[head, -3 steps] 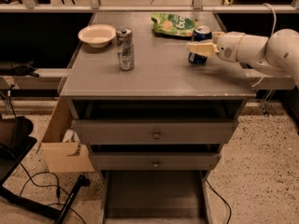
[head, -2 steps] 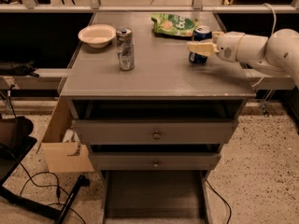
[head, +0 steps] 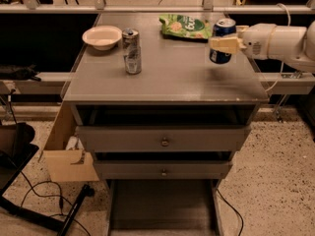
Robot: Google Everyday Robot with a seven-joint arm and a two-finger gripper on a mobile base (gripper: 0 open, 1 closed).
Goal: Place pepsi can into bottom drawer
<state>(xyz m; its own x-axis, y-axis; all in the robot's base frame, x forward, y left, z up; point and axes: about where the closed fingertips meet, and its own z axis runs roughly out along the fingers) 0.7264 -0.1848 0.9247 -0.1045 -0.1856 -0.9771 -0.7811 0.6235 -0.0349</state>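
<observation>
The gripper (head: 222,43) is at the right side of the desk (head: 172,80), near the back. Its fingers (head: 225,44) are clamped on the pepsi can (head: 225,27), which stands upright. A green bag (head: 184,26) lies just beside the can. A white bowl (head: 102,36) and a silver can (head: 131,51) sit on the left. Way down low, the bottom drawer (head: 162,205) is pulled out.

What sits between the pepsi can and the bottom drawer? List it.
In the camera view, the tool holds the pepsi can near the tabletop's far corner. Between can and open bottom drawer lie that tabletop and the two upper drawers.
</observation>
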